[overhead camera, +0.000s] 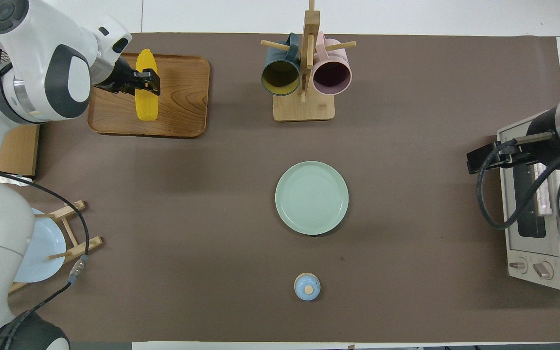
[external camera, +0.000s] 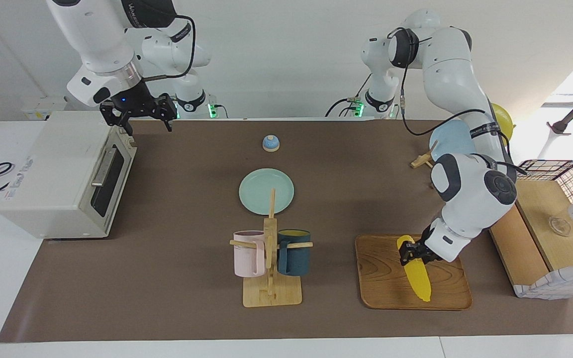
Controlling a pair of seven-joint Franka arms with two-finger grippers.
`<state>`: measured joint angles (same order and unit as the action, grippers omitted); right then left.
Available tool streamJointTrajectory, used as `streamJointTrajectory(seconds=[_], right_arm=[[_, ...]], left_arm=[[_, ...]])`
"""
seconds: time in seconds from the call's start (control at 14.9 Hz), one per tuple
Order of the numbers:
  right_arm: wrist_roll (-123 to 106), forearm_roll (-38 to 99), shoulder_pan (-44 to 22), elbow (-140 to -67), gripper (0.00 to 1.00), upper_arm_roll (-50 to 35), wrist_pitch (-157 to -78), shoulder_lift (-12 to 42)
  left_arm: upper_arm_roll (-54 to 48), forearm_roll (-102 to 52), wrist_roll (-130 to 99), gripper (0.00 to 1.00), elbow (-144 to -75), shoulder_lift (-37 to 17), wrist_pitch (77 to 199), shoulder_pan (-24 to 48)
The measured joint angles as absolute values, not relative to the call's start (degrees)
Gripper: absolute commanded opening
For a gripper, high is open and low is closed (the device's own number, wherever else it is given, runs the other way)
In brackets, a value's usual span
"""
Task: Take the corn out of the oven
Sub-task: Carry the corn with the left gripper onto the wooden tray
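Overhead view shows the corn [overhead camera: 146, 86] held over the wooden tray [overhead camera: 183, 97], its length running away from the robots, the left tool [overhead camera: 149, 81] clamped across the cob near its thicker end. From the facing view the corn [external camera: 415, 275] hangs tilted, tapered tip down toward the tray [external camera: 391, 278]; whether that tip already touches the wood cannot be told. The cob looks smooth, stiff and light — a hard rounded body that could roll or slip in a loose grip, so a hold square across its thick part, as now, seems the safest place; a grasp at the narrow tip would likely let it swing.

The oven [external camera: 62, 174] stands at the right arm's end of the surface with its dark glass door shut, so the corn is well out of it and the task reads as nearly done: what remains is judged to be setting the cob down flat and letting go. Lowered tip first, it may pivot and roll across the tray.

The right tool [external camera: 140, 112] hangs over the oven's door side, its fingers spread apart and empty, the arm waiting. A mug rack [external camera: 270, 258] and a pale green plate [external camera: 266, 191] sit mid-surface, well apart from the tray.
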<state>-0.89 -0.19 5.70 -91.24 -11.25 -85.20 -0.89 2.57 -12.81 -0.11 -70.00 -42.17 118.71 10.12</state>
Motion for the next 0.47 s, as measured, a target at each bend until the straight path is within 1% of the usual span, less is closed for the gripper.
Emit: streamJointTrajectory(seconds=[0.47], right_arm=[[-0.9, -1.9, 5.7, -91.2, 1.00, -11.2, -85.2, -0.8]], left_arm=[[2.6, -11.9, -0.1, 0.00, -70.0, -44.1, 121.2, 10.2]])
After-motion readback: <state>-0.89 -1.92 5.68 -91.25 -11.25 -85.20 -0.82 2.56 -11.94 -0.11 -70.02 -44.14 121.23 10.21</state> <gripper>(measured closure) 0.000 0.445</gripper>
